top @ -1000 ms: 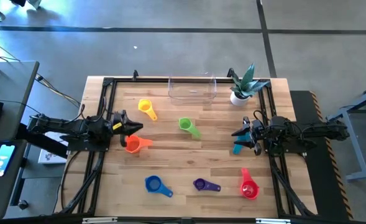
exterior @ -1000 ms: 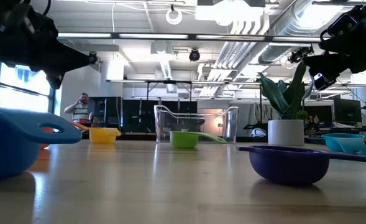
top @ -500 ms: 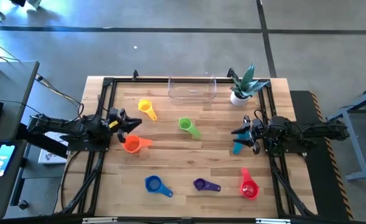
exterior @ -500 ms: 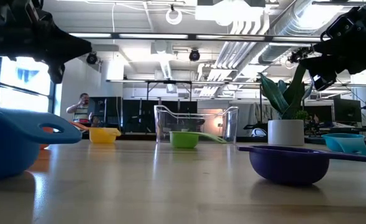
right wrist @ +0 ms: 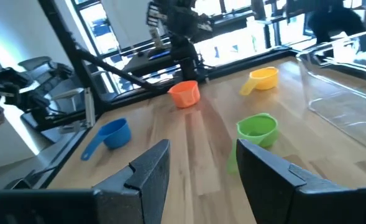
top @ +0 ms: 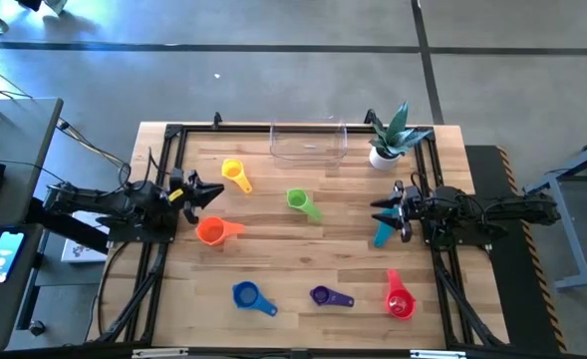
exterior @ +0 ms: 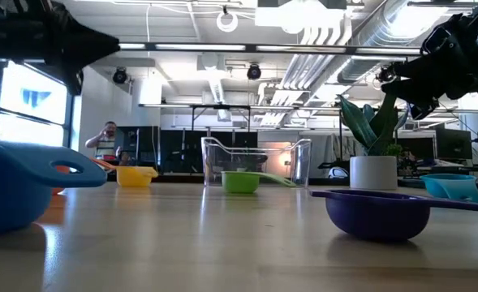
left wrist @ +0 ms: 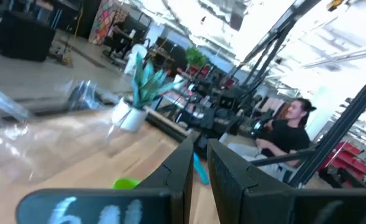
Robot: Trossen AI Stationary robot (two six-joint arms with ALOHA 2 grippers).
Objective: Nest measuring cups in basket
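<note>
At the left edge of the table (top: pixel 303 249) the left gripper (top: pixel 201 191) is rising high in the air between the orange and yellow cups, its fingers nearly together with only a thin slit between them and nothing held. I'd guess it is there because the orange and yellow cup (top: pixel 234 174) are the closest picks on its side.

Along the front edge lie the blue cup (top: pixel 245 295), purple cup (top: pixel 321 295) and red cup (top: pixel 401 302), well apart from each other. The green cup (top: pixel 298 199) rests mid-table.

The basket (top: pixel 308 143) stands at the far edge, beside a potted plant (top: pixel 387 140), and looks empty; no cup is nested yet.

On the right, the right gripper (top: pixel 386 211) hovers with fingers apart, empty, right over the light blue cup (top: pixel 382 235), probably its first target.
</note>
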